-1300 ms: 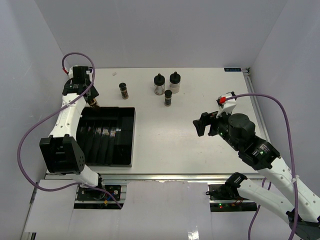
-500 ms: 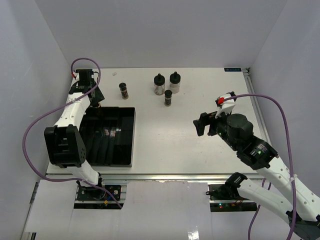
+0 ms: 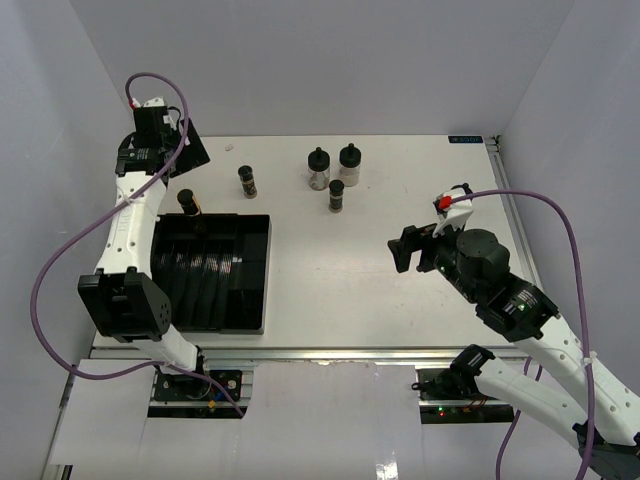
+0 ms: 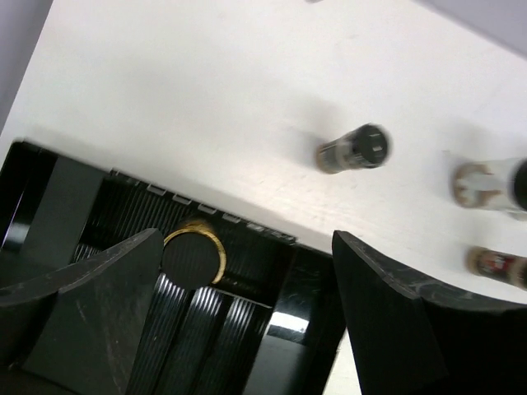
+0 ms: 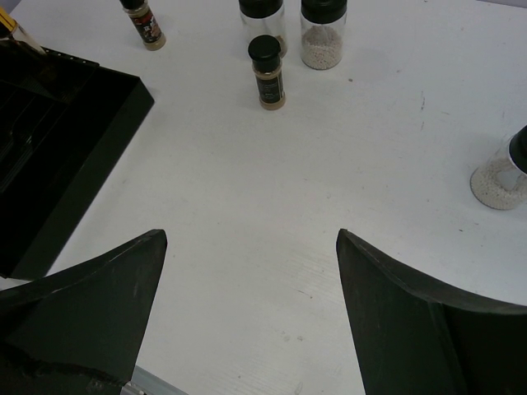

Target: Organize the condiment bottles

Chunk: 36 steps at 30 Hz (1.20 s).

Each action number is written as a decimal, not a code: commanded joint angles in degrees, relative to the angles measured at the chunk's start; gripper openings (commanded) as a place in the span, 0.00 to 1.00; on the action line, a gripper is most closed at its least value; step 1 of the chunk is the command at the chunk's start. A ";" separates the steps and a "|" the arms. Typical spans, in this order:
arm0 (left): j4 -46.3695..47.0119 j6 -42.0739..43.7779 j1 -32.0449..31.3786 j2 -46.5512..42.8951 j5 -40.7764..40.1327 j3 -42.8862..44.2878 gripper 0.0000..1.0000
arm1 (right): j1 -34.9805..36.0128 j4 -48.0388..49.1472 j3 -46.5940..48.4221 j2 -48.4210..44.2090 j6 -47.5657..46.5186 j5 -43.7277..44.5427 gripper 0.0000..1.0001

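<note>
A slim yellow-brown bottle point(image 3: 188, 201) point(image 4: 191, 257) stands upright in the far end of the black slotted tray point(image 3: 215, 300), free of any grip. My left gripper point(image 3: 188, 156) point(image 4: 247, 239) hangs open above and just behind it, jaws wide with nothing between them. On the table stand a slim dark bottle point(image 3: 247, 181) point(image 4: 354, 150), two squat powder bottles point(image 3: 319, 170) point(image 3: 349, 165) and another slim bottle point(image 3: 337, 195) point(image 5: 267, 72). A further squat powder bottle point(image 5: 498, 177) shows at the right edge of the right wrist view. My right gripper point(image 3: 405, 250) point(image 5: 251, 239) is open over bare table.
The tray point(image 5: 74, 132) lies at the near left with its slots running front to back. Grey walls close in the table at the left, back and right. A purple cable point(image 3: 60, 260) loops beside the left arm.
My left gripper has opened, letting go of the yellow-brown bottle in the tray, and has lifted up and back from it. The right arm has not moved.
</note>
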 commanded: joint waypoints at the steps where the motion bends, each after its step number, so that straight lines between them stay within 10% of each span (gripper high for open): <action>1: -1.12 2.61 -1.27 -1.95 7.44 5.55 0.93 | 0.17 1.53 0.63 -1.02 -0.50 0.09 0.90; 10: -0.44 4.46 -10.27 11.02 5.22 13.61 0.88 | 0.12 2.38 0.36 0.14 -0.93 0.56 0.90; 36: 4.01 5.43 -11.20 33.46 2.92 22.34 0.82 | 0.08 3.94 -0.47 1.18 -2.46 2.71 0.90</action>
